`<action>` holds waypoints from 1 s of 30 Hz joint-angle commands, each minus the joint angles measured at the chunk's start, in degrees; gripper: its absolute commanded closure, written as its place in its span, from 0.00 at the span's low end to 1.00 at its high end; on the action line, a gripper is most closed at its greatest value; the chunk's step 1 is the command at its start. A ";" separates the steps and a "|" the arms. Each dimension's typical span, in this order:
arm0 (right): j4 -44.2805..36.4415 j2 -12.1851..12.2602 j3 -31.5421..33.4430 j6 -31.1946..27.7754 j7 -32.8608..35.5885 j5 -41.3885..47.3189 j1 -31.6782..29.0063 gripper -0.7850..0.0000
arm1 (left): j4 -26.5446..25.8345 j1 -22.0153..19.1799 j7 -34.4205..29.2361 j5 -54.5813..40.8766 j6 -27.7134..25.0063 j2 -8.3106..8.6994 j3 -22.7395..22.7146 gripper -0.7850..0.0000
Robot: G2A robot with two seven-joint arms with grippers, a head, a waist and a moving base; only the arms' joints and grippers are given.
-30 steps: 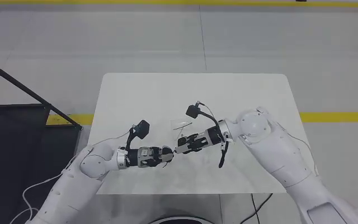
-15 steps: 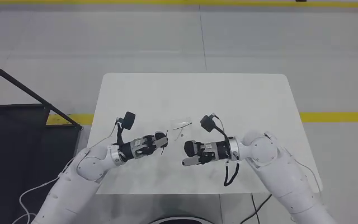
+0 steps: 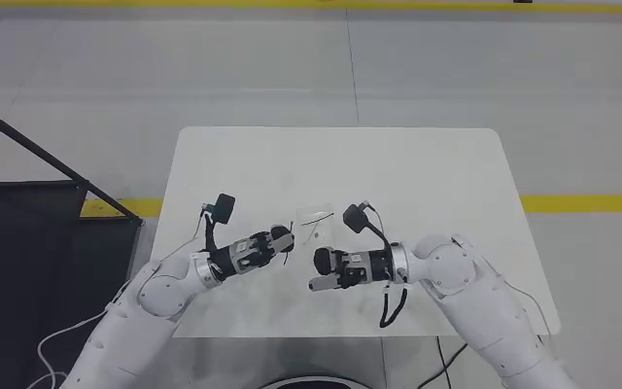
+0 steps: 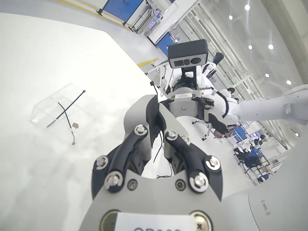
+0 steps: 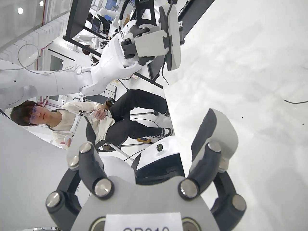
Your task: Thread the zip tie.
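Both arms are bent inward, forearms near level, wrists pointing at each other. Left arm [image 3: 165, 292] and right arm [image 3: 457, 277] have their grippers near each other but apart. Left gripper [image 4: 157, 110] has its fingers pressed together, pinching a zip tie [image 5: 164, 73]. Right gripper [image 5: 149, 123] has its fingers spread wide and sits slightly nearer the body.

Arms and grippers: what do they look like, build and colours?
The left arm and right arm are glossy white shells. The left gripper and right gripper have silver plates, white labels, black linkages with silver bolts, white fingers, black pads. Each wrist carries a black camera; a black cable loops by the right.
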 commanded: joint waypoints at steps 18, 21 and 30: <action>3.81 -2.99 -6.39 4.80 -11.08 -7.79 3.90 0.39 | 0.92 -0.69 1.15 0.10 1.47 -0.93 0.84 1.00; 4.13 -3.25 -6.52 4.89 -12.09 -8.11 4.05 0.50 | 0.88 -0.56 0.87 -0.06 1.24 -0.96 0.65 1.00; 4.91 -3.74 -6.74 5.11 -12.24 -8.11 4.26 0.73 | 0.79 -0.11 0.52 -0.06 0.65 -1.05 0.12 1.00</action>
